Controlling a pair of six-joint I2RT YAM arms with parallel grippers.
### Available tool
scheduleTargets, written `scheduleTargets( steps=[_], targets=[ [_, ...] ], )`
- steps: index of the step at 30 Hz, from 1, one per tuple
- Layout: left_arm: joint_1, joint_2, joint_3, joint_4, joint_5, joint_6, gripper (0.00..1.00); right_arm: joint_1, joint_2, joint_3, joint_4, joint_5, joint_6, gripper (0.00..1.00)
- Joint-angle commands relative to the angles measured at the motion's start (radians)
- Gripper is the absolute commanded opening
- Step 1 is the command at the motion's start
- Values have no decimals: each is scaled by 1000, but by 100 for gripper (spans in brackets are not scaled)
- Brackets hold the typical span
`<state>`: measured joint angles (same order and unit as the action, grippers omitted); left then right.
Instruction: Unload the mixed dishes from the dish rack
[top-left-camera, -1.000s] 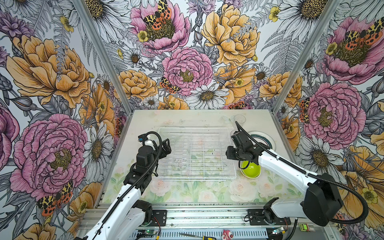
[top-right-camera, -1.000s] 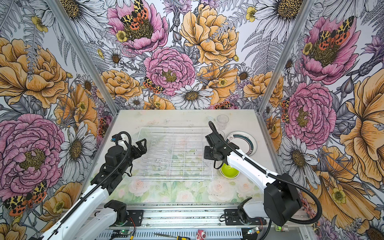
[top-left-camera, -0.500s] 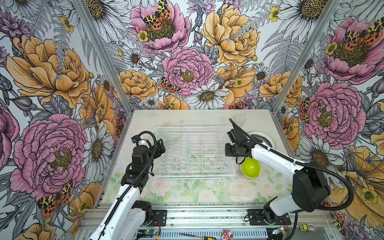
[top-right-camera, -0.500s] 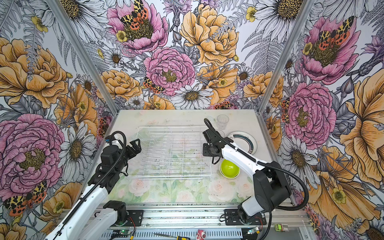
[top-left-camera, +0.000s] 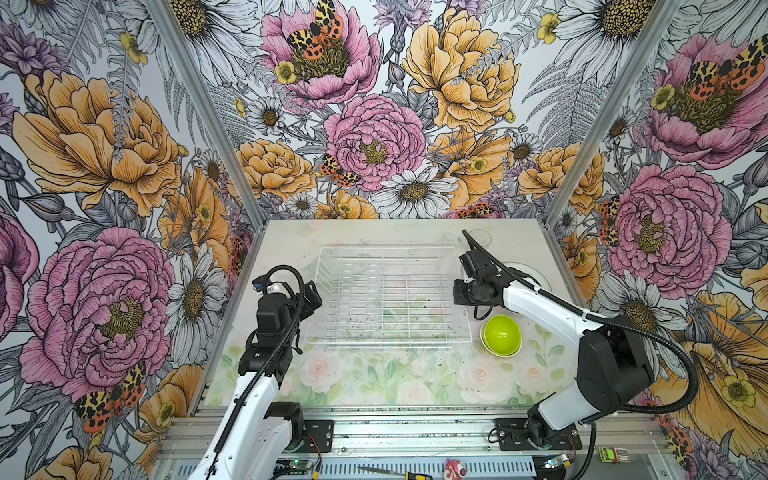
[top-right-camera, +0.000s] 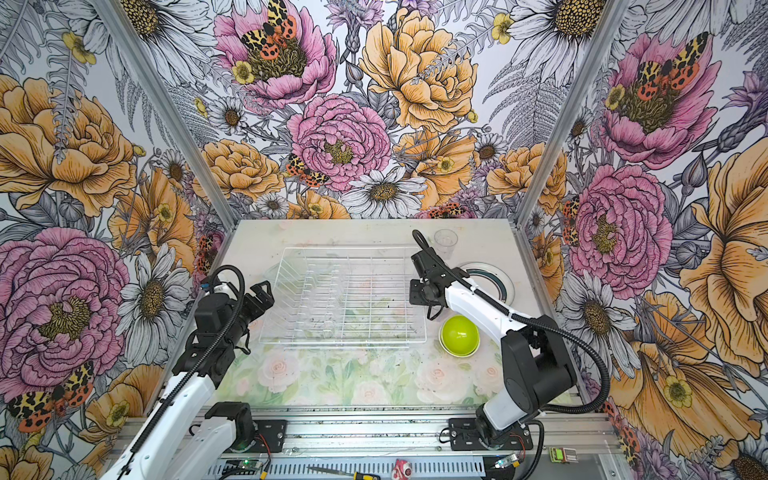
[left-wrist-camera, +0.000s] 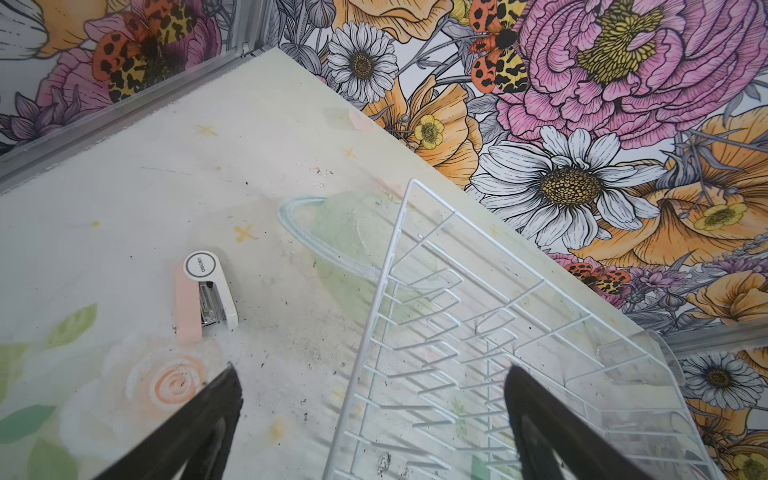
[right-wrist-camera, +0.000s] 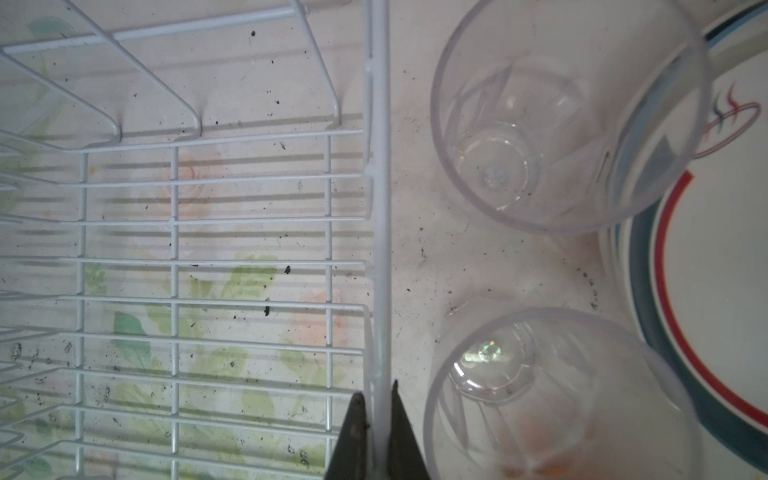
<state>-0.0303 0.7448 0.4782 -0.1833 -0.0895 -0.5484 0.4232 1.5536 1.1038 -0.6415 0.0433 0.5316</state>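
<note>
Right wrist alone shows right claw (right-wrist-camera: 376, 390) clamped on the dish rack (right-wrist-camera: 380, 208); left claw (left-wrist-camera: 370, 368) gapes.

I see the white wire dish rack (top-left-camera: 386, 248) lying flat in the middle of the table (top-left-camera: 374, 382), long side toward me. Its upright plate slots fill the left half, and only the tabletop print shows through the grid. Just off its near right corner sits the lime-green bowl (top-left-camera: 501, 335) (upturned or not, I cannot tell). Beside its right rim two clear tumblers (right-wrist-camera: 569, 124) stand mouth up, and next to them lie white plates (right-wrist-camera: 715, 291) banded teal and red, apparently stacked.
</note>
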Motion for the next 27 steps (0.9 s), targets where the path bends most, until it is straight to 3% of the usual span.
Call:
scheduleTargets(
  steps=[1, 7, 10, 13, 21, 27],
  targets=[
    [30, -3, -21, 25, 6, 5, 99, -26, -8, 21, -12, 116, -13, 7],
    [69, 19, -51, 108, -6, 59, 99, -26, -70, 56, -10, 86, -30, 48],
    [84, 38, -59, 148, -24, 109, 99, -27, -117, 76, -10, 92, -43, 62],
    [95, 55, -66, 189, -47, 161, 99, -27, -160, 92, -8, 113, -69, 69],
    [96, 78, -138, 339, -173, 312, 99, -37, -240, 61, 67, 102, -146, 72],
    [98, 182, -180, 554, -150, 340, 99, -60, -292, 10, 152, 86, -174, 73]
  ],
)
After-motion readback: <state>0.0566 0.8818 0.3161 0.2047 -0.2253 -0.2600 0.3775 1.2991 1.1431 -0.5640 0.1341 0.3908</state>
